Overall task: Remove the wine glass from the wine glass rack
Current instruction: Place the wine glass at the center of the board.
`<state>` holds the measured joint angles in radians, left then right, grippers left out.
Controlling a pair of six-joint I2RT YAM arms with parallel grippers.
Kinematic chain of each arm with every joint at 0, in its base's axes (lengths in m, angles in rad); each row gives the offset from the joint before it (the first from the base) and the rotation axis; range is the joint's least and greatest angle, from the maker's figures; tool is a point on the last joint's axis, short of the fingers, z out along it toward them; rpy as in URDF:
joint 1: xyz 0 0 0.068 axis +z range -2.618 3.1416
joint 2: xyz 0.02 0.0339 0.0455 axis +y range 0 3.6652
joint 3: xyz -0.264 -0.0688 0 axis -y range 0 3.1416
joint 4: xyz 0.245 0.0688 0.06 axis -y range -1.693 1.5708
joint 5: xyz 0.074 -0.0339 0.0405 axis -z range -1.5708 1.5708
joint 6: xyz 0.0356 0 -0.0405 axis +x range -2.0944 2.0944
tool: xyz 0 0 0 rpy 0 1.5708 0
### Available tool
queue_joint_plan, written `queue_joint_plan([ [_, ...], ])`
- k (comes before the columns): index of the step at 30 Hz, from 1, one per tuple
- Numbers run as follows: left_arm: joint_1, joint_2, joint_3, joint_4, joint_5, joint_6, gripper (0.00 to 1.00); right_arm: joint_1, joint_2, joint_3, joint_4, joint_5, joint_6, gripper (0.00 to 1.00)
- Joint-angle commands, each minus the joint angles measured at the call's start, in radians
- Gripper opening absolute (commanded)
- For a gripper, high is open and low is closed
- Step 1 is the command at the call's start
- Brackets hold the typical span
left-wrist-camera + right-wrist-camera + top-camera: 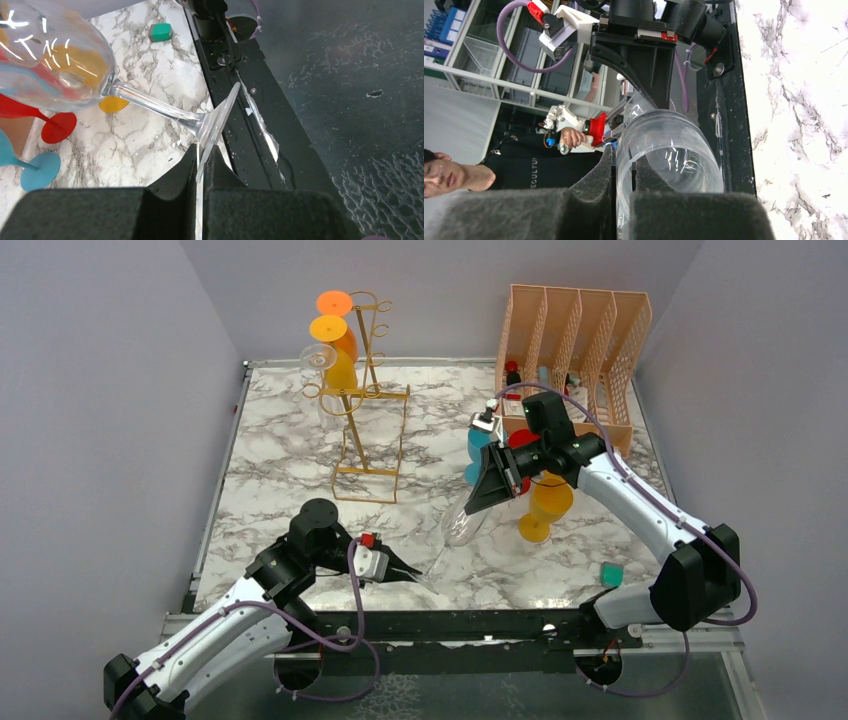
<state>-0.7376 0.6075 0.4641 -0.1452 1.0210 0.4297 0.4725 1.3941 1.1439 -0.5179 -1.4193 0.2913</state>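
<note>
Five o'clock of the tall gold wire rack (pixel 348 393), the left end effector (pixel 202 150) is pinching the foot of the clear stemmed wine glass (pixel 460 525), the right end effector (pixel 624 152) clamping its rim, likely for a handover.

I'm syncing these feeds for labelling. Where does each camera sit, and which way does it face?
Top external: above and behind the bases, facing down over the table, wine glass rack, left arm and right arm.
Left wrist: on the left arm, facing rightwards past its left fingers pinching the clear wine glass by its foot.
Right wrist: faces the left arm past its right fingers on the bowl's rim.
Shared: both wrist views show that glass.
</note>
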Motion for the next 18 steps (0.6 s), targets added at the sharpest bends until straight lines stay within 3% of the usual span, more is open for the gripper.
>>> queue_joint_plan([
  [1,0.021,0.026,0.024,0.048,-0.187,-0.033,0.00,0.037,-0.022,-0.015,0.000,-0.014,-0.009,0.01],
  [10,0.020,0.013,0.027,0.047,-0.160,-0.041,0.02,0.037,-0.038,-0.029,0.056,0.035,0.037,0.01],
  [12,0.020,0.010,0.027,0.048,-0.155,-0.050,0.16,0.037,-0.044,-0.027,0.058,0.057,0.038,0.01],
  [18,0.021,-0.005,0.025,0.044,-0.145,-0.085,0.40,0.037,-0.064,-0.015,0.038,0.139,0.032,0.01],
])
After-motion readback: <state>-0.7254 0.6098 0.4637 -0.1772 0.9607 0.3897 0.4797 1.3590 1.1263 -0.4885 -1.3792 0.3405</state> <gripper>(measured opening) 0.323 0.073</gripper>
